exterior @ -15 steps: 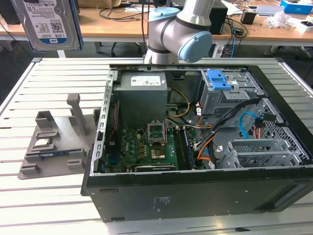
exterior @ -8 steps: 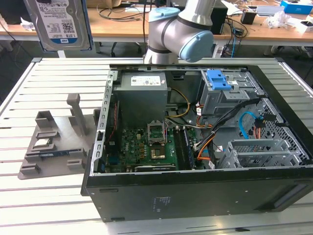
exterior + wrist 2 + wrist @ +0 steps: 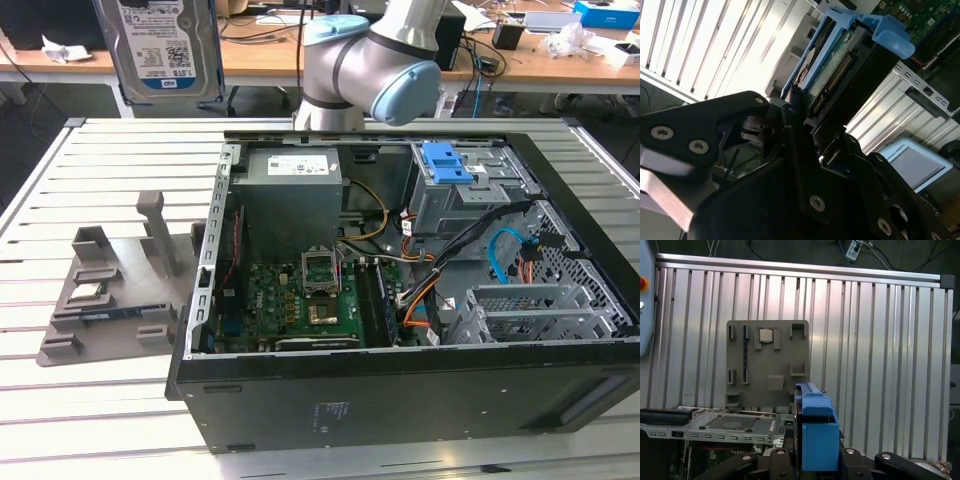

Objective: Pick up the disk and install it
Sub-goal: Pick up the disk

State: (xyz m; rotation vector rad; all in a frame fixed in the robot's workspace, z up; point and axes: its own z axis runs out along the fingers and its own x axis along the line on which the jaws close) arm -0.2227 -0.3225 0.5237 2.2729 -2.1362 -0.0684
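Exterior view: disk [image 3: 165, 45] hangs high, well apart from the open case [image 3: 400, 400]. Second wrist view: my gripper [image 3: 812, 122] looks clenched on it. First wrist view: disk edge-on between fingers; carry it square, grip firm.

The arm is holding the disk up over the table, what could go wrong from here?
1. The hand holds the disk high above the slatted table. If the grip slips, the disk would likely fall onto bare metal.
2. Black, blue and orange cables run right beside the drive cage in the open case. The disk could snag or press on them on the way in.
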